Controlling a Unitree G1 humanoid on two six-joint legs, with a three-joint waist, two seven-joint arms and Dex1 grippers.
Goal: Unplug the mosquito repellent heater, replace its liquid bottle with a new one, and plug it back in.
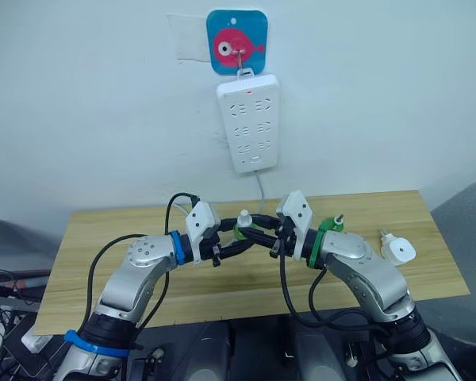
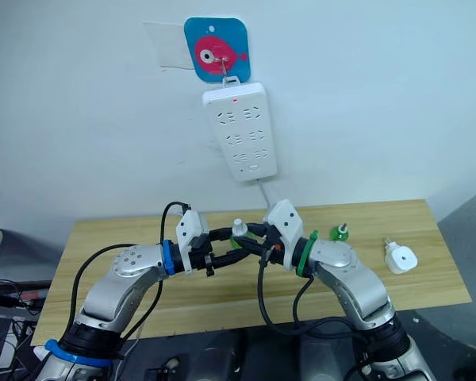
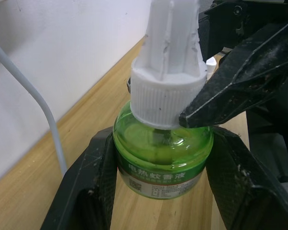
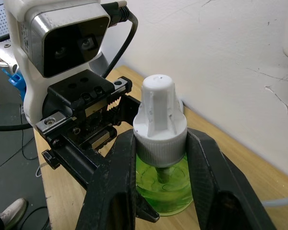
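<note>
The heater (image 1: 398, 252), a small white rounded unit with a round vent hole, lies on the wooden table (image 1: 103, 230) toward its right end, well apart from both grippers and not plugged into anything. Just beside it, a little nearer the middle of the table, stands a green bottle with a bare wick (image 2: 340, 231), uncapped and upright. Over the middle of the table the two grippers meet on a second green bottle (image 3: 162, 158), which is held upright above the tabletop with its white ribbed cap (image 4: 159, 120) on. The left gripper (image 1: 232, 240) is clamped on this bottle's green body, one black finger on each side of it, as the left wrist view shows. The right gripper (image 1: 263, 230) comes in from the opposite side and is closed on the white cap, its fingers (image 4: 116, 177) pressing the cap's ribbed collar from both sides just above the green shoulder; one of its fingertips also shows in the left wrist view, touching the lower edge of the cap. The bottle carries a printed label band around its lower part and has clear green liquid inside. On the wall behind the table hangs a white power strip (image 1: 247, 122) with all its sockets empty, a small red light near its top; it hangs from a hook on a blue square with a pink fish (image 1: 236, 42), and its white cable (image 3: 45, 120) runs down to the table's back edge.
</note>
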